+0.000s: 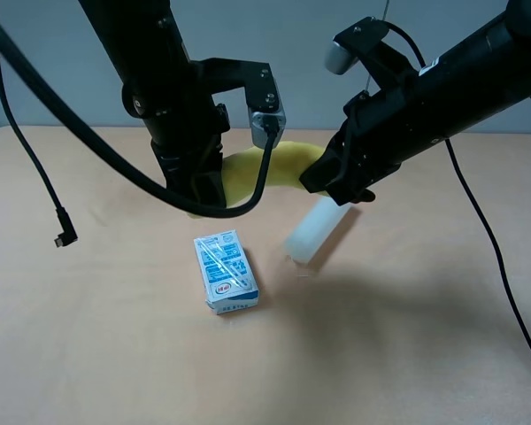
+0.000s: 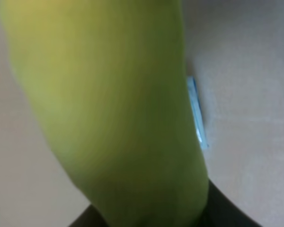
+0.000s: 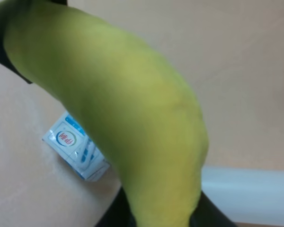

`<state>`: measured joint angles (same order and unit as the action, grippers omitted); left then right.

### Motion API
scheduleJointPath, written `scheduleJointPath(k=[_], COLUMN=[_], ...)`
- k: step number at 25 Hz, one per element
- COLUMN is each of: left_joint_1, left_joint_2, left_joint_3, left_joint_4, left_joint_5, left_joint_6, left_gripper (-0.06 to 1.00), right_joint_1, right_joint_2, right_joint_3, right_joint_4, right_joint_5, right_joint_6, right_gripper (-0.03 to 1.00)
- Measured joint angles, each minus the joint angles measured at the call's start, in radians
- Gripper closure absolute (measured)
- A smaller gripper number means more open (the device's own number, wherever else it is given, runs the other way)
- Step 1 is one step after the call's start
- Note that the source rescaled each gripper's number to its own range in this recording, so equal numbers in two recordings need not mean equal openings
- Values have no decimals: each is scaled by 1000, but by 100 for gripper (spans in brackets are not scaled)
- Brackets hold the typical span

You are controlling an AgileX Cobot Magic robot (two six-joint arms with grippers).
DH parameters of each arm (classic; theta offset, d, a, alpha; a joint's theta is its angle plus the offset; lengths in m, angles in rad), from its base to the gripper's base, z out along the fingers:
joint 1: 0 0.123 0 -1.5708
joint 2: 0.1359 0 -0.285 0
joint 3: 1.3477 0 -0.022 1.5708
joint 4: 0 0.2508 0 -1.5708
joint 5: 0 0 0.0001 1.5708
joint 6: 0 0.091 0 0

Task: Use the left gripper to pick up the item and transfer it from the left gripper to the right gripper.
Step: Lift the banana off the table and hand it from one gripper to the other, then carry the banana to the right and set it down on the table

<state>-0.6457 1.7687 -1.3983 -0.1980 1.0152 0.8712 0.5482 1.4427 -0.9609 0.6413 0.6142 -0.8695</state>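
The left arm drops steeply from above, so the left tool (image 1: 199,193) hangs clear over the desk (image 1: 407,336). The right arm slants in from the far side, and the right tool (image 1: 336,186) meets it at the same height.

The banana (image 1: 279,164) bridges the gap in mid-air. One end is clenched in the left tool and the other end is tucked into the right tool. The milk carton (image 1: 225,271) lies below and between the tools, and the pale cylinder (image 1: 317,232) lies just under the right tool.

The left wrist view is filled by blurred banana (image 2: 113,118), with dark fingers (image 2: 225,213) hugging it. The right wrist view shows fingers (image 3: 212,218) flanking the banana (image 3: 132,118), but I cannot tell whether they pinch it. It also shows the carton's printed face (image 3: 75,151).
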Motion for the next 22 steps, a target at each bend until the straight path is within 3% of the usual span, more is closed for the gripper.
scheduleJointPath(k=[3,4,6,8,11,14,22], left_joint_1=[0,0,0,0,0,0,0], left_joint_2=[0,0,0,0,0,0,-98], left_joint_3=[-1,-2,-5,-5,-5,-23,-129], left_joint_4=[4,4,5,4,4,4,55], left_joint_5=[-16,-17,-18,-24,-28,-23,9], left_joint_6=[-21,-29,-51,-79,-123,-163,-233], left_gripper=[94,90,64,25,3,-3,-5], right_joint_1=[0,0,0,0,0,0,0], right_joint_2=[0,0,0,0,0,0,0], right_joint_3=[0,0,0,0,0,0,0], right_joint_4=[-1,-1,-2,-2,-2,-2,-2], right_joint_5=[-6,-6,-7,-6,-5,-5,-5], right_joint_6=[0,0,0,0,0,0,0], right_gripper=[97,97,97,97,97,97,97])
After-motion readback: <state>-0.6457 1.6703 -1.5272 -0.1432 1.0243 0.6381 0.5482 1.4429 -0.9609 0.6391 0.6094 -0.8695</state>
